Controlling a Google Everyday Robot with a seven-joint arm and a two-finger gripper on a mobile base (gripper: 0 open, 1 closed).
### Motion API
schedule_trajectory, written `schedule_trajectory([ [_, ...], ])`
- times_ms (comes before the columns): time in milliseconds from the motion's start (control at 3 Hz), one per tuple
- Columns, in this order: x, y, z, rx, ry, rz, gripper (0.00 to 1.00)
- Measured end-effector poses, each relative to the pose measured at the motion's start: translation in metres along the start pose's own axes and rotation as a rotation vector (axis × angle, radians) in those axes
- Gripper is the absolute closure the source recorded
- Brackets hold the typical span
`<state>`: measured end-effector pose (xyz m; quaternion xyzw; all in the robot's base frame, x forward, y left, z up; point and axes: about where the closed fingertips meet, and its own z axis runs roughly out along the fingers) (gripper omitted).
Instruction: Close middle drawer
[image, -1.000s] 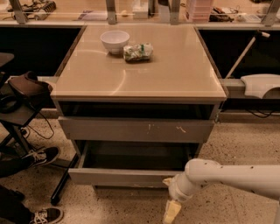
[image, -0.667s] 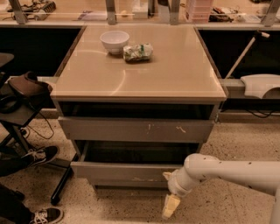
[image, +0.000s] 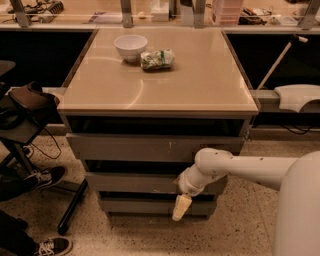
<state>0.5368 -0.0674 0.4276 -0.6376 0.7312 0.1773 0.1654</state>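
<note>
The beige-topped square desk (image: 200, 85) with three grey drawer fronts stands on a speckled terrazzo floor (image: 240, 232).

**Task item.** The middle drawer (image: 130, 183), a wide flat grey handleless front, sits second from the top of the desk, below the grey top drawer with pale scratch marks (image: 125, 147) and above the lowest grey drawer front (image: 135, 205). A dark band runs between its upper edge and the top drawer front. Its tray interior is not in view. Whether it is fully seated cannot be told.

**Gripper.** The white robot arm (image: 240, 165) reaches in from the right of the desk and crosses the right end of the middle drawer front. The cream-coloured gripper (image: 181, 207) hangs pointing downward in front of the lowest drawer front, right of the desk's centre line. It is released, not clenched. It grasps nothing visible.

**Desk top.** A white round bowl (image: 130, 46) and a crumpled green-and-white packet (image: 157, 59) lie just beside each other near the far edge, well back from the front edge.

**Clearance.** Bare floor lies in front of the desk and to its front right. To the desk's left, a black chair (image: 30, 125) extends one leg (image: 72, 210) toward the lower left corner, and black-and-white sneakers (image: 42, 177) rest nearby.
</note>
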Motion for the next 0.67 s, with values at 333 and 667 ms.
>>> schedule_trajectory([
  [333, -0.0063, -0.0102, 0.0022, 0.005, -0.014, -0.006, 0.00],
  [667, -0.0064, -0.0102, 0.0023, 0.005, -0.014, -0.006, 0.00],
])
